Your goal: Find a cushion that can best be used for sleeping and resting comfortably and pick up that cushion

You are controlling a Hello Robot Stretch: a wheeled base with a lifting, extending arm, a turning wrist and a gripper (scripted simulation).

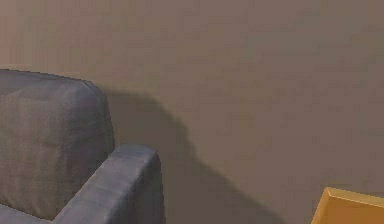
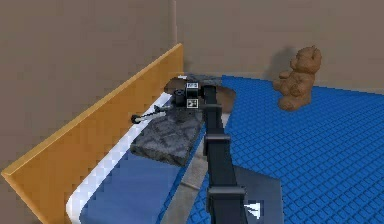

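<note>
1 sofa [image 1: 60, 140], grey-blue, forward view's left. 1 orange-yellow board corner [image 1: 352, 206], bottom right there. Arm side view: 1 bed [image 2: 330, 150], blue cover. 1 wooden headboard [image 2: 100, 115] along the bed's left edge. 1 grey mottled cushion [image 2: 165, 140] at that headboard edge. 1 darker rounded shape [image 2: 228, 97] just past it, kind unclear. 1 teddy bear [image 2: 298, 78], brown, near the bed's far edge.

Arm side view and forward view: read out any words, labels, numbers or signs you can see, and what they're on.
No readable text.
Two white squares on the arm: black marks, too small to read as words or numbers.
Teddy bear, bed, armchair: no print.
</note>
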